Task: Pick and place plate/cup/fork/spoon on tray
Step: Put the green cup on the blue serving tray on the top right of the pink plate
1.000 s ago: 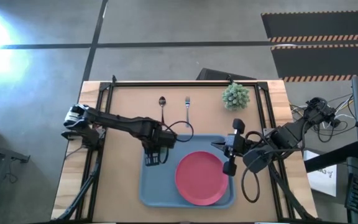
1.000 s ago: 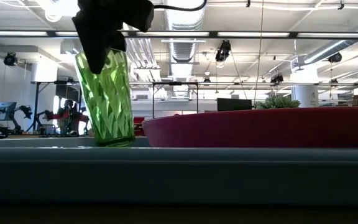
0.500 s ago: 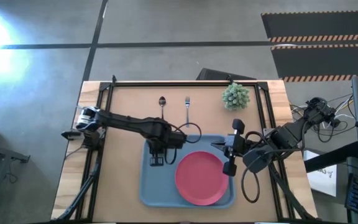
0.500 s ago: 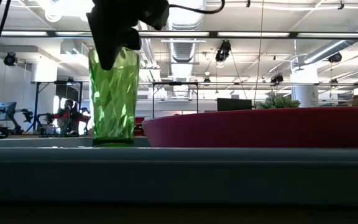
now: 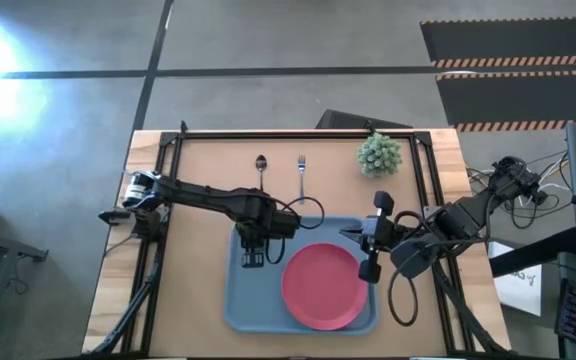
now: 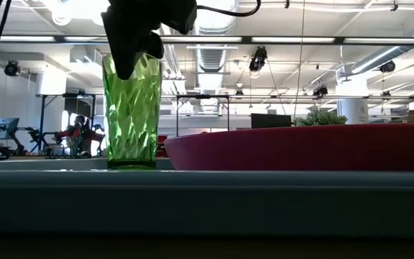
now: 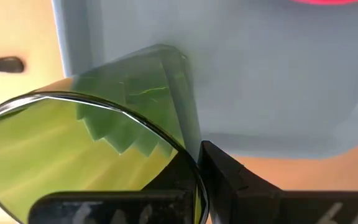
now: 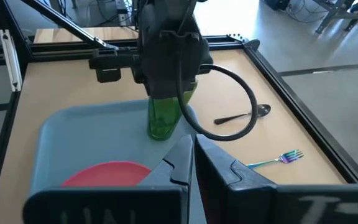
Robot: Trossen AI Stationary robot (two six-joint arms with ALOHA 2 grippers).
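Note:
The green cup (image 6: 131, 111) stands upright on the left part of the light-blue tray (image 5: 243, 300), with my left gripper (image 5: 252, 247) shut on it from above. On the tray's right half lies the pink-red plate (image 5: 320, 287). The spoon (image 5: 261, 165) and the fork (image 5: 301, 172) lie on the table beyond the tray's far edge. My right gripper (image 8: 193, 149) hangs shut and holding nothing above the tray's right edge, its fingers pointing toward the cup (image 8: 163, 118). My left gripper pinches the cup's wall at the rim (image 7: 180, 153), one finger inside the cup and one finger (image 7: 229, 177) outside. The fingers come from above, pointing down. The cup stands upright below them with its base (image 6: 129, 164) on the tray's floor.
A small spiky potted plant (image 5: 379, 153) stands at the table's far right. A black metal frame (image 5: 168, 150) runs along the table's edges. Bare tray floor (image 8: 73, 137) lies between the cup and the tray's near rim.
My left gripper has shifted a little toward the table's right edge while staying shut on the cup. The cup, which leaned with its top toward the left, has come upright with its base staying on the tray. It has been still for the last half second.

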